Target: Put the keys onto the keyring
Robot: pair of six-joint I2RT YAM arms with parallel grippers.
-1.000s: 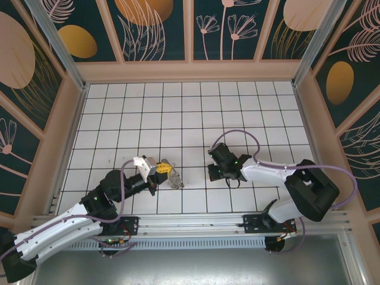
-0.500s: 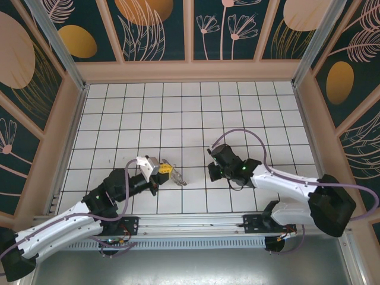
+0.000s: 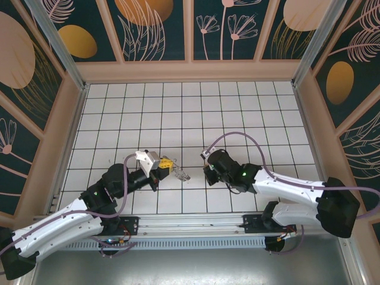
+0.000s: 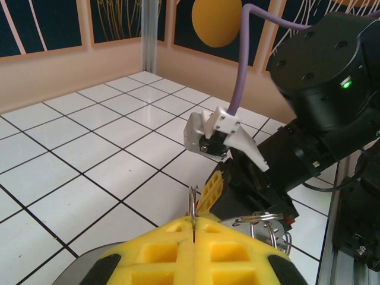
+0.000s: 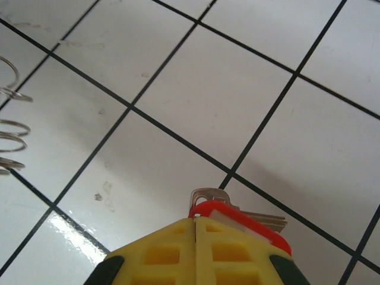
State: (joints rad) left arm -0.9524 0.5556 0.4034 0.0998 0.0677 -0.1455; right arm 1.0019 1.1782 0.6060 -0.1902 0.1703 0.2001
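My left gripper (image 3: 171, 170) is shut on the keyring (image 3: 183, 176), a thin metal wire with small silver loops hanging from it. In the left wrist view the wire (image 4: 194, 200) stands up out of the seam of the yellow fingers (image 4: 172, 249), and the loops (image 4: 265, 218) dangle to the right. My right gripper (image 3: 207, 173) sits about two tiles to the right, facing the left one. It is shut on the key (image 5: 250, 223), a red tag with a silver key head (image 5: 208, 195) sticking out. The keyring's loops (image 5: 12, 138) show at that view's left edge.
The white tiled floor (image 3: 190, 113) stretches open behind both grippers. Patterned walls (image 3: 190, 65) enclose it at the back and both sides. The metal rail (image 3: 190, 225) with the arm bases runs along the near edge. The right arm's purple cable (image 3: 237, 138) arcs above its wrist.
My right gripper has risen with the key. The left gripper has lifted the keyring slightly up and away.
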